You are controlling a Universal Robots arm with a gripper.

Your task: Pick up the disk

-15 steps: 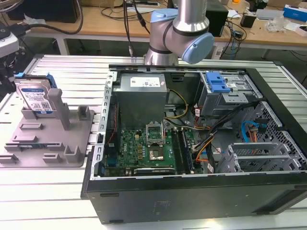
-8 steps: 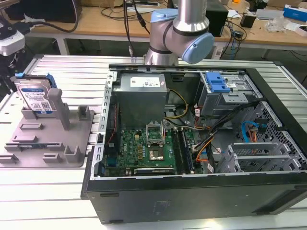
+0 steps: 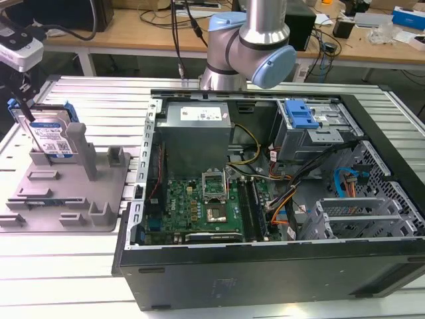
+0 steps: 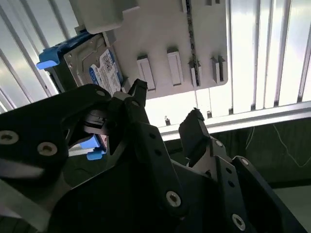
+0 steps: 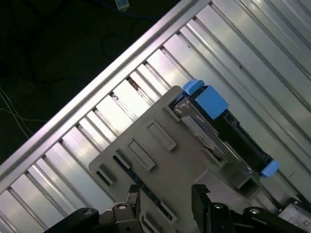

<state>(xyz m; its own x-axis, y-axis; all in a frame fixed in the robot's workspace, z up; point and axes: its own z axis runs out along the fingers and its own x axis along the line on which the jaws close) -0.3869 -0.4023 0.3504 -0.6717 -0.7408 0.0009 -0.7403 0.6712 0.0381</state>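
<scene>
The disk [image 3: 51, 135] stands upright in the grey fixture [image 3: 73, 199], at the exterior view's left of the computer case [image 3: 265, 272]; the pincer [image 4: 167, 104] hovers near it, spread and empty.

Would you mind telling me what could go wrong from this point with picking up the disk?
1. The disk stands on edge in the grey fixture, close against an upright post; the claw may strike that post.
2. In the second wrist view the open claw has the disk off to one side, not between its fingers, so closing now would likely miss.
3. The blue plastic rails might let it slip.
</scene>
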